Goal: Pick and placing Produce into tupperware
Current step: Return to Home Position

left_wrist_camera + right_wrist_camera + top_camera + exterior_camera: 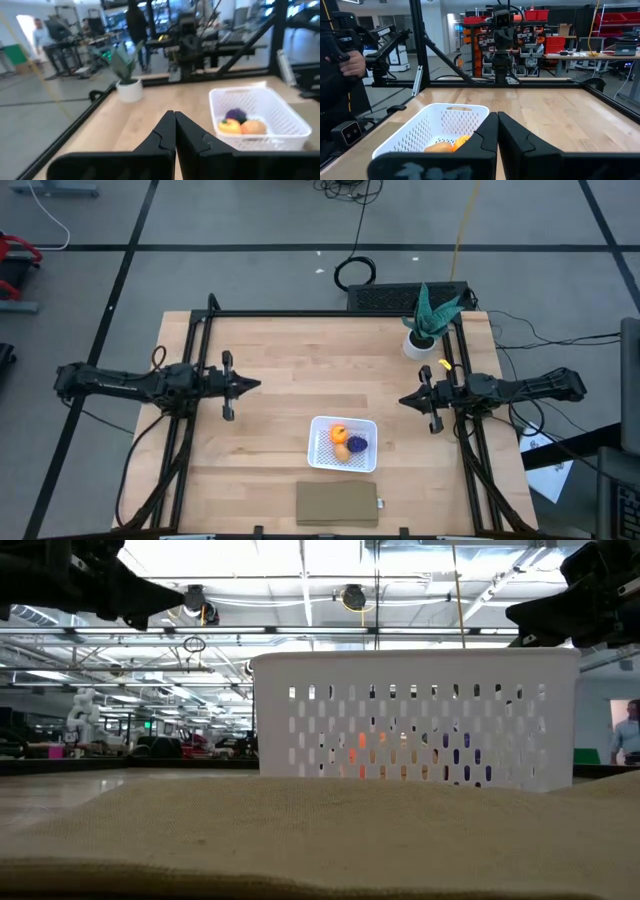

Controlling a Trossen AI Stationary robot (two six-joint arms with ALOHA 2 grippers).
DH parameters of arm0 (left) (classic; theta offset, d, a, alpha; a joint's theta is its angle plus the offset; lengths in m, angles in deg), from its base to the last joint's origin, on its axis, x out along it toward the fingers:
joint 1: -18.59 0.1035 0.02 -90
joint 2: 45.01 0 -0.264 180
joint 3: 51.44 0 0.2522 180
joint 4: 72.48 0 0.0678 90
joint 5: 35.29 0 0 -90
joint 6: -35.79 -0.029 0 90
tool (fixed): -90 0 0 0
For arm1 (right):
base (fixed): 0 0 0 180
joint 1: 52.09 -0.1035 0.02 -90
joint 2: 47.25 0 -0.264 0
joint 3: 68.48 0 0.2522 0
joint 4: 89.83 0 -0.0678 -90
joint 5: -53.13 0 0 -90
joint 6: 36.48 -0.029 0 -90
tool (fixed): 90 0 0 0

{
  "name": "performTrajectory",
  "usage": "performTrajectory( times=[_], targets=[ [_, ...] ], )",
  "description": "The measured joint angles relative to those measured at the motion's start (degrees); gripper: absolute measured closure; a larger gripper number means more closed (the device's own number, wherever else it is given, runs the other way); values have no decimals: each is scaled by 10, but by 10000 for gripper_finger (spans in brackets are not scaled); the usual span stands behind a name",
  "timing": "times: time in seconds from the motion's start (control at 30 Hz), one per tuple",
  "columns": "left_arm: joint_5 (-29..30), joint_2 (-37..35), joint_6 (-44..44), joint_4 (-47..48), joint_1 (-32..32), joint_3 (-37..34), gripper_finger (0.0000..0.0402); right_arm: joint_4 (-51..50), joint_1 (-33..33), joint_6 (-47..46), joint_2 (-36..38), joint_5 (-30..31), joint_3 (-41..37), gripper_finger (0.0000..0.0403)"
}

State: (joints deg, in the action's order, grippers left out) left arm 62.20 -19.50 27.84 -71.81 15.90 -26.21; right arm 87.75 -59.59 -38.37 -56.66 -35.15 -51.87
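Three produce pieces were seen inside white tupperware (pixel 345 420) on counter (pixel 280 350): orange piece (pixel 338 433), purple piece (pixel 358 444), tan piece (pixel 343 451). Judged light, rigid, smooth; best pinched across middle. Left end effector (pixel 250 384) and right end effector (pixel 405 399) were seen pressed together, empty, well apart from tupperware.

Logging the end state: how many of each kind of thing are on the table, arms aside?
White basket: 1
Produce pieces: 3 (orange, purple, tan), inside the basket
Potted plant: 1
Flat brown rectangle: 1
Total: 6
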Motion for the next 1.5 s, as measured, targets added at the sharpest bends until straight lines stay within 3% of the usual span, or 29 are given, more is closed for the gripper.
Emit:
performTrajectory(
  times=[0.13,0.37,0.57,0.67,0.77,0.97,1.23,1.5],
  targets=[
    [55,-39,-11,37,-22,0,402,1,0,-5,0,0,0,403],
    [75,-131,-44,74,-66,1,402,5,0,-7,0,0,0,403],
    [155,-172,-50,188,-102,0,402,7,0,-7,0,-3,0,403],
    [175,-190,-66,180,-121,-7,402,8,0,-6,0,-3,0,403],
    [159,-207,-89,160,-134,-17,402,8,0,-5,0,-3,0,403],
    [63,-230,-111,150,-137,-49,402,9,0,-3,0,-3,0,403],
    [54,-230,-89,144,-137,-93,402,8,0,4,0,-3,0,403],
    [43,-229,-87,142,-137,-95,402,10,0,7,0,-3,-3,403]
  ],
)
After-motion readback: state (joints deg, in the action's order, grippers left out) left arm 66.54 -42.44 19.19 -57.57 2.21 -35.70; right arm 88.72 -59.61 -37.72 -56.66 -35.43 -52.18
